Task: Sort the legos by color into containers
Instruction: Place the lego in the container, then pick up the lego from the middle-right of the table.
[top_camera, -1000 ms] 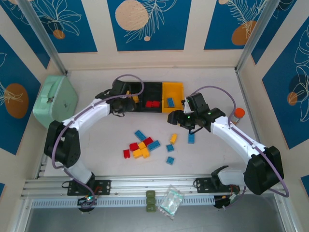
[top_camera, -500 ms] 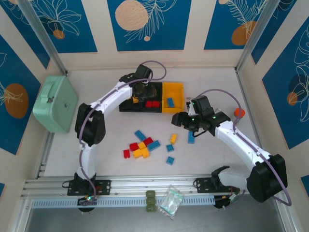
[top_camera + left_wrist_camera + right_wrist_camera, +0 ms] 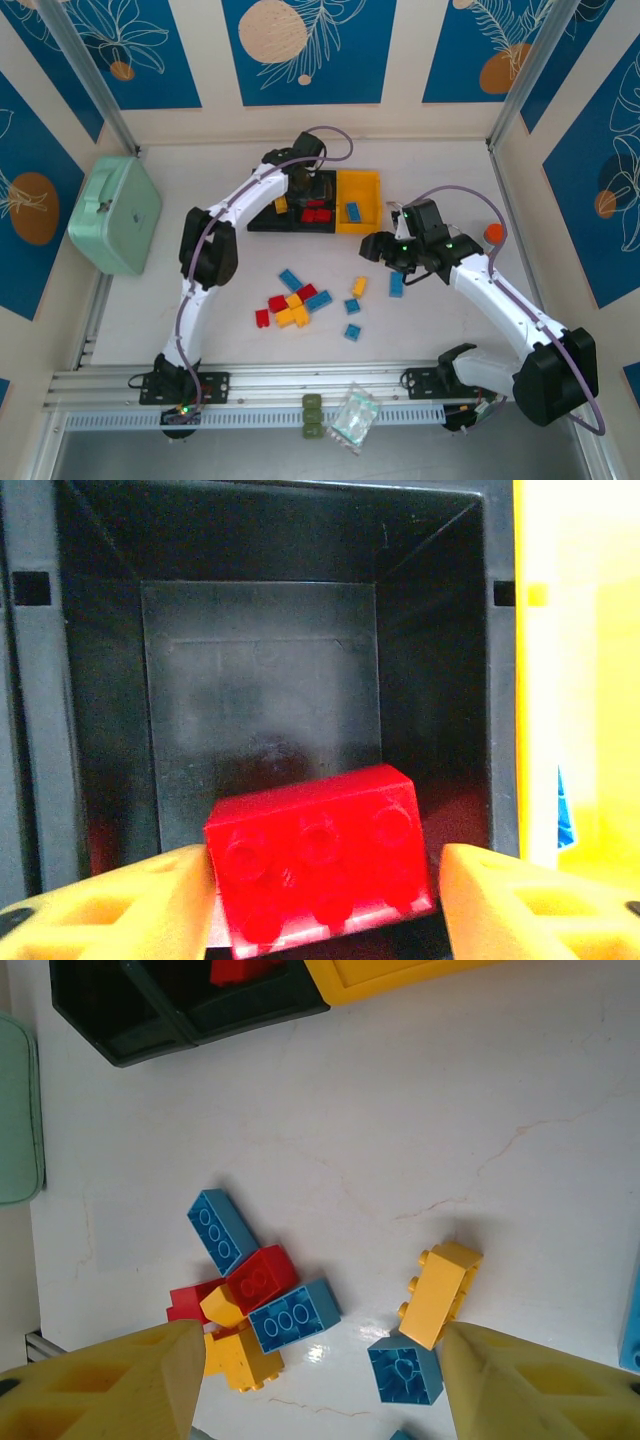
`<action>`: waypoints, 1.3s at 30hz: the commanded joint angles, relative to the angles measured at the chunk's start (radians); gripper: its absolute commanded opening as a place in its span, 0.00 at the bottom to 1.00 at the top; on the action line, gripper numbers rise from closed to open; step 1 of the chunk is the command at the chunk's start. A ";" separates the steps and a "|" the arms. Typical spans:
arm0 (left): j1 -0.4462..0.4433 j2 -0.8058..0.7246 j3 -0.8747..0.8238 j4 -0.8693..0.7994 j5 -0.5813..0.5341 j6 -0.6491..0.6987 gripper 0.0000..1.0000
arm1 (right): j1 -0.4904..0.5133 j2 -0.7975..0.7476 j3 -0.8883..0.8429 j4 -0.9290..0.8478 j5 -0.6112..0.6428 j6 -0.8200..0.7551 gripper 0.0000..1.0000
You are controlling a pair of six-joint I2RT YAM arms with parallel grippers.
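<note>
One red brick [image 3: 318,865] sat low in the middle black bin [image 3: 260,680], between the fingers of the left gripper [image 3: 310,190]. Jaws parted, sliver of gap on one side — released, I'd judge, so one more red sorted. A second ago that gripper hung by the left bin; it had swung right. The right gripper [image 3: 322,1338] barely shifted — spread wide, empty, above loose legos [image 3: 292,303] on the counter [image 3: 450,180].

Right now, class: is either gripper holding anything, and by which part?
Right gripper: nothing. Left gripper: a red brick sits between its fingers over a black bin, a gap at one end; whether gripped cannot be told.
</note>
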 commanded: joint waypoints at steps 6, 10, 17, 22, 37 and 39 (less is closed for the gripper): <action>-0.023 -0.051 0.036 -0.046 -0.013 0.027 0.65 | -0.024 -0.026 -0.002 -0.034 0.010 0.001 0.64; -0.034 -0.152 -0.049 0.003 0.021 0.039 0.65 | -0.056 -0.020 0.021 -0.077 0.022 -0.009 0.64; -0.035 -0.399 -0.399 0.197 0.207 0.071 0.65 | -0.078 0.071 0.095 -0.239 0.147 -0.028 0.62; -0.038 -0.511 -0.611 0.239 0.408 0.103 0.68 | -0.082 0.157 0.115 -0.304 0.224 -0.025 0.63; -0.075 -0.738 -1.026 0.409 0.460 0.025 0.68 | -0.042 0.436 0.068 -0.235 0.292 -0.008 0.57; -0.082 -0.739 -1.036 0.417 0.457 0.018 0.69 | -0.035 0.456 0.062 -0.231 0.302 -0.004 0.57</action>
